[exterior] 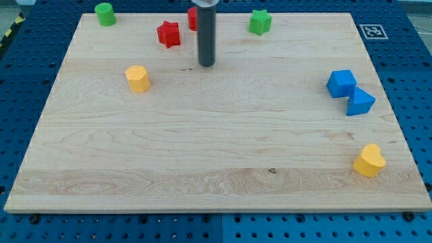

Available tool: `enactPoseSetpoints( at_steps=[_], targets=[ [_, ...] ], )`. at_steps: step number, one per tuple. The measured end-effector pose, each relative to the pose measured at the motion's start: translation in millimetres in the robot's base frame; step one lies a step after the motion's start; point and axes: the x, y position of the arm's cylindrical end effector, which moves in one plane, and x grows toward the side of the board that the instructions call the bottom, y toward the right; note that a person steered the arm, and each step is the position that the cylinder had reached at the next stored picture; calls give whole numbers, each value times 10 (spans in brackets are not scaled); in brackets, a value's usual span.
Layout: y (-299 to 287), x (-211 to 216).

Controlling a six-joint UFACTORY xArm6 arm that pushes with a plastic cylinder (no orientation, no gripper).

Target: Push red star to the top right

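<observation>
my tip [206, 64] just right and slightly below red star [169, 34], not touching; no jaws, plain rod only.

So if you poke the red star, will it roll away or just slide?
Probably slide. The red star lies flat and squat on the smooth wooden board, so tipping or rolling looks unlikely. Its points may make it spin if my tip, now at its right, pushes off-centre. It looks small and stiff, so likely light.
</observation>
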Motion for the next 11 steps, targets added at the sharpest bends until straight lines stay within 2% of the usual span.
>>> enactPoseSetpoints(
  at_steps=[1, 2, 3, 4, 7, 8, 9, 10, 11],
  targets=[
    [-605, -95],
    [-1229, -415],
    [-1381, -835],
    [-1188, -951],
    [-208, -376],
    [-113, -464],
    [-758, -522],
    [-994, -751],
    [-710, -926]
  ],
)
